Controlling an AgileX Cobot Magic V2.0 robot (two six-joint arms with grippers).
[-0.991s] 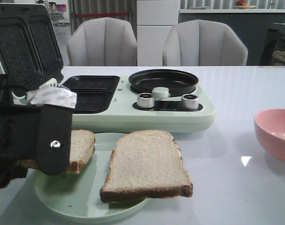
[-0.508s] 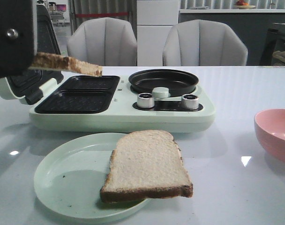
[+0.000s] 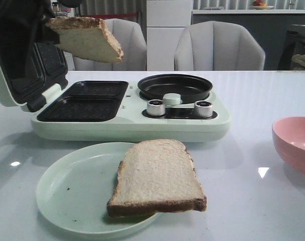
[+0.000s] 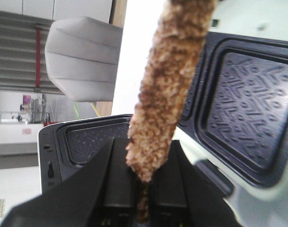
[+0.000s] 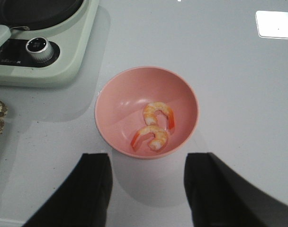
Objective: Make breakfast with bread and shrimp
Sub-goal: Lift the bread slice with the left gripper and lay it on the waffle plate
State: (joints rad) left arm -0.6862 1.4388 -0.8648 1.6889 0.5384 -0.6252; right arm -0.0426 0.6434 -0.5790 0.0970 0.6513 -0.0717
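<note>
Clamped in the left gripper (image 4: 143,189) is one slice of bread (image 3: 87,39), which has been carried higher than it was half a second ago: then it was held nearly flat just above the ridged grill plates (image 3: 85,100), and now it is raised well above them and tilted, its pale face turned toward the front camera and one corner dropped lowest. A second ago that same slice was still on the pale green plate (image 3: 67,193), where the gripper had closed on it. In the left wrist view the slice is seen edge-on, a rough brown crust pinched between the two dark fingers (image 4: 118,182), with the open lid (image 3: 22,65) of the breakfast maker (image 3: 142,125) behind it. The second slice of bread (image 3: 157,178) has not been moved; it lies flat on the plate's right side, beige with a darker crust, its near corner overhanging the rim. The round black pan (image 3: 174,86) and two silver knobs (image 3: 155,107) are unchanged. Spread apart with nothing between its fingers, the right gripper (image 5: 146,189) is held above the pink bowl (image 5: 134,94), in which two curled orange-and-white shrimp (image 5: 159,114) are lying close together near the bottom.
</note>
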